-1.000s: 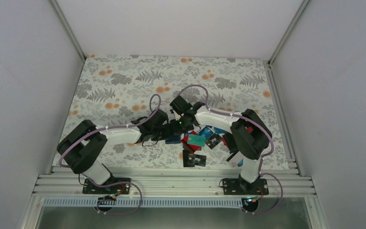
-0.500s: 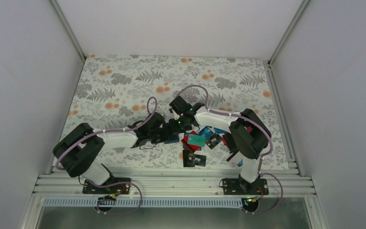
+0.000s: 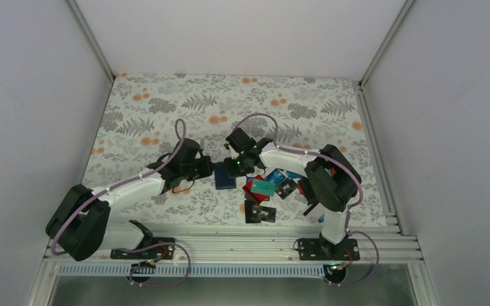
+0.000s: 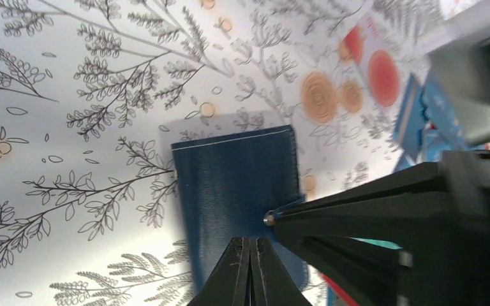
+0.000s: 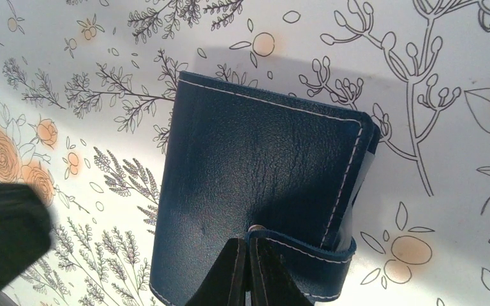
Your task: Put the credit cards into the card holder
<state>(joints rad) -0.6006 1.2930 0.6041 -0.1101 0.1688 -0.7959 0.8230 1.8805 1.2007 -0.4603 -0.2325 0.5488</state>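
The navy card holder (image 3: 224, 177) lies folded shut on the flowered cloth, left of the pile of credit cards (image 3: 265, 187). My right gripper (image 3: 235, 167) is shut on its clasp tab, and the right wrist view shows the tab with its snap pinched between the fingertips (image 5: 249, 243) over the holder (image 5: 255, 166). My left gripper (image 3: 204, 169) is shut and empty just left of the holder. In the left wrist view its fingertips (image 4: 250, 242) point at the holder (image 4: 230, 178), and the right gripper's fingers reach in from the right.
Two black cards lie overlapping near the front edge. A pale card (image 3: 316, 213) lies by the right arm's base. Blue and red cards (image 4: 415, 111) show at the right of the left wrist view. Metal rails run along the front and right edges.
My left arm has pulled back to the left, off the card holder, which now lies uncovered. My right gripper has stayed on the clasp tab.
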